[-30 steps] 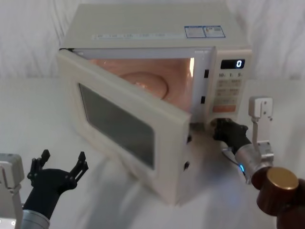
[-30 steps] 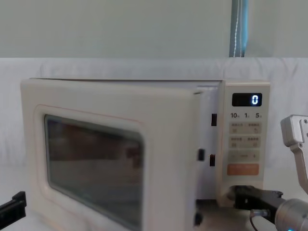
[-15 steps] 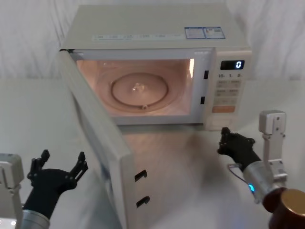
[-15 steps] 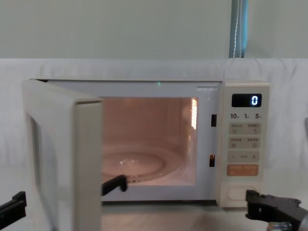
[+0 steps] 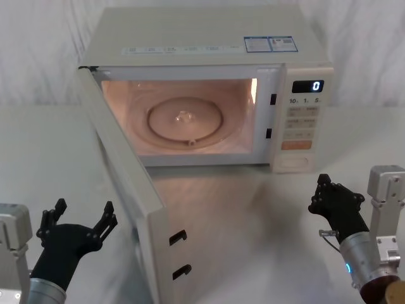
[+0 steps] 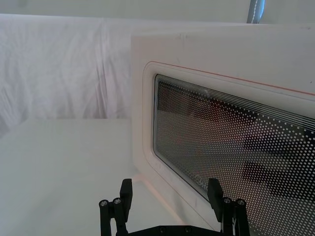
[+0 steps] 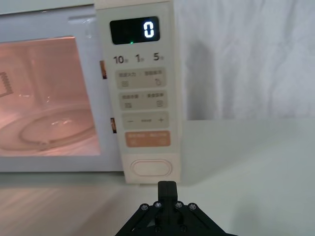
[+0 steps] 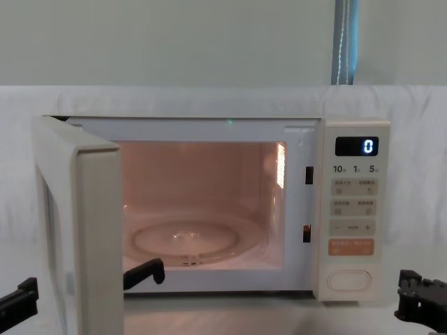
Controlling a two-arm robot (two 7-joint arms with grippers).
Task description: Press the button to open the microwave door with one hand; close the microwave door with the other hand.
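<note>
Microwave (image 5: 209, 38): cream body stands at the back of the white counter (image 5: 266, 209), its cavity lit pinkish, a round glass turntable (image 5: 185, 120) inside, and the display (image 5: 307, 86) reads "0".
Microwave door (image 5: 130, 190): swung wide open on its left hinge, its free edge pointing toward the robot, two black latch hooks showing on that edge; in the left wrist view its dotted glass window (image 6: 236, 142) faces the camera.
Button (image 7: 151, 168): blank cream pill-shaped key at the bottom of the control panel, below the orange key (image 7: 147, 139); nothing touches it.
Right pincer (image 5: 335, 197): low on the right, in front of the control panel and well apart from it; the forearm slants up from the lower right corner, with the wrist pointing at the panel; in the right wrist view the two black fingers are pressed together, tips aimed at the button.
Left pincer (image 5: 81, 220): low on the left, outside the open door, near its outer face but not touching it; the arm rises from the lower left corner; fingers (image 6: 126, 189) are spread wide apart and hold nothing.
</note>
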